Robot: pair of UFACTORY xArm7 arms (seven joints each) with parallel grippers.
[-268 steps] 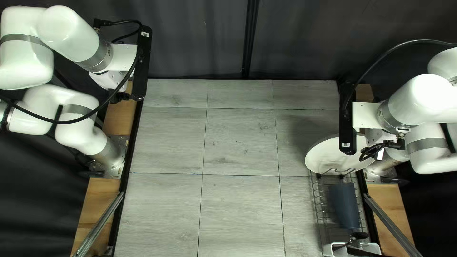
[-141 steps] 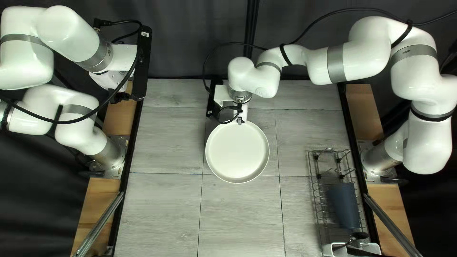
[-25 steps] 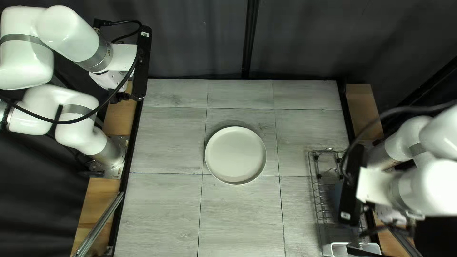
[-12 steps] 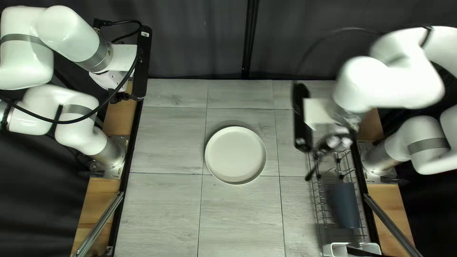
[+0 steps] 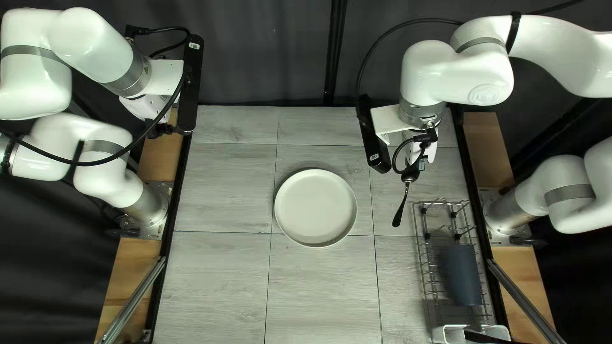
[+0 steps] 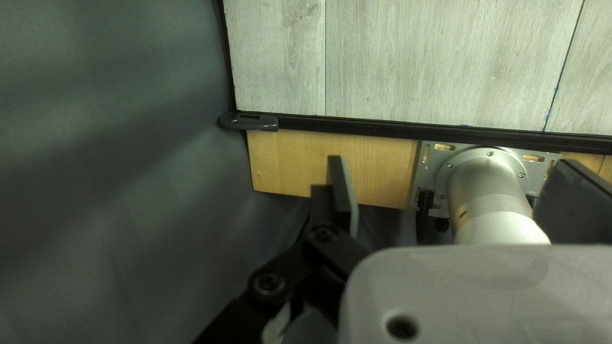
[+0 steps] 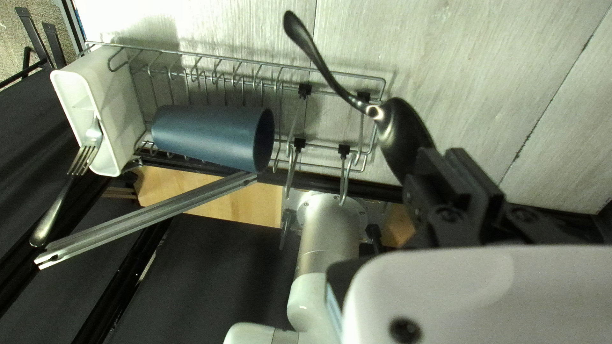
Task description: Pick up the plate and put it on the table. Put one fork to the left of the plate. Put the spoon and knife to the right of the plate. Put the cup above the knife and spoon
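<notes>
The white plate (image 5: 315,207) lies flat mid-table. My right gripper (image 5: 414,171) is up and right of it in the top left view, holding the dark spoon (image 5: 401,207). In the right wrist view, my right gripper (image 7: 454,181) is shut on the bowl end of the spoon (image 7: 398,130), whose handle points away. The blue cup (image 7: 213,137) lies on its side in the rack. A fork (image 7: 83,156) sticks out of the white caddy (image 7: 115,114); another metal piece below it is unclear. My left gripper (image 5: 167,129) is at the table's left edge; in the left wrist view my left gripper (image 6: 452,194) is open, empty.
The wire rack (image 5: 424,274) stands along the table's right edge, with its upright prongs toward the far end. A metal bar (image 7: 150,213) runs slantwise beside it. Black rails (image 5: 172,216) border the table, and a dark curtain (image 5: 268,51) hangs behind.
The plate went from the rack to mid-table and was let go. My right arm went to the caddy, took the spoon and moved toward the far side. The left arm stayed still.
</notes>
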